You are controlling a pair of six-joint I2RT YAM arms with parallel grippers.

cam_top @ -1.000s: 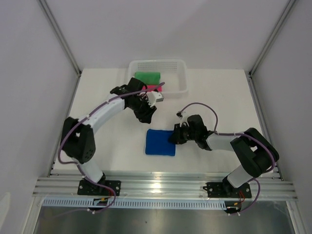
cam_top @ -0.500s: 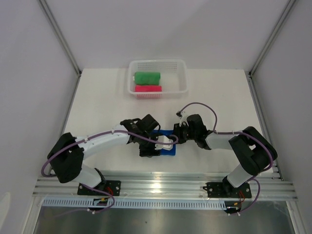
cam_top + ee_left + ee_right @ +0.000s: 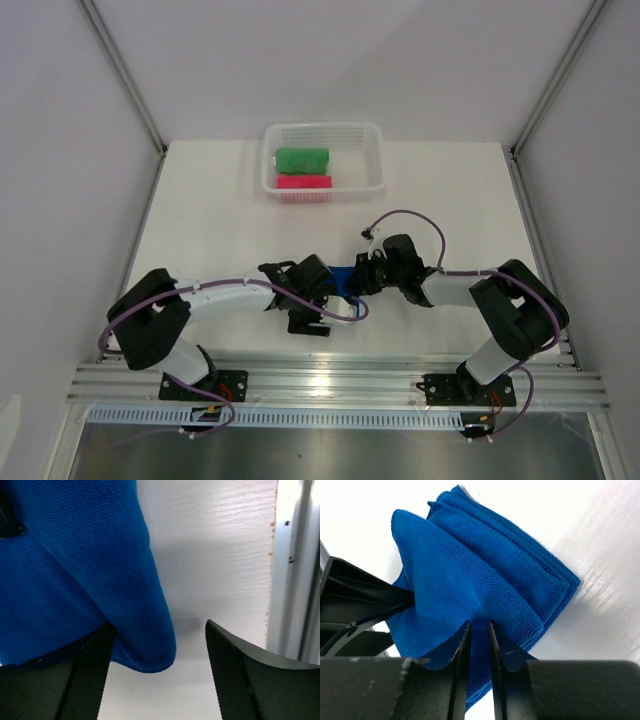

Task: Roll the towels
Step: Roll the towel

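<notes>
The blue towel point(image 3: 343, 274) lies folded on the white table near the front, mostly hidden between both grippers. My right gripper point(image 3: 479, 627) is shut on a raised fold of the blue towel point(image 3: 485, 565), lifting it into a ridge. From the other side, my left gripper point(image 3: 159, 630) stands open around a hanging rounded edge of the blue towel point(image 3: 75, 570), which rests against its left finger point(image 3: 90, 675). In the top view the left gripper point(image 3: 340, 300) and the right gripper point(image 3: 362, 283) nearly meet. The green towel point(image 3: 302, 159) and the pink towel point(image 3: 303, 182) lie rolled in the basket.
The white mesh basket point(image 3: 375, 150) stands at the back middle of the table. The aluminium rail point(image 3: 295, 565) along the table's front edge runs close to the left gripper's right finger point(image 3: 235, 675). White walls enclose the table on three sides.
The left arm has swung from the basket down to the blue towel's near side, and its jaws have widened. The right gripper has stayed on the towel's right edge.
</notes>
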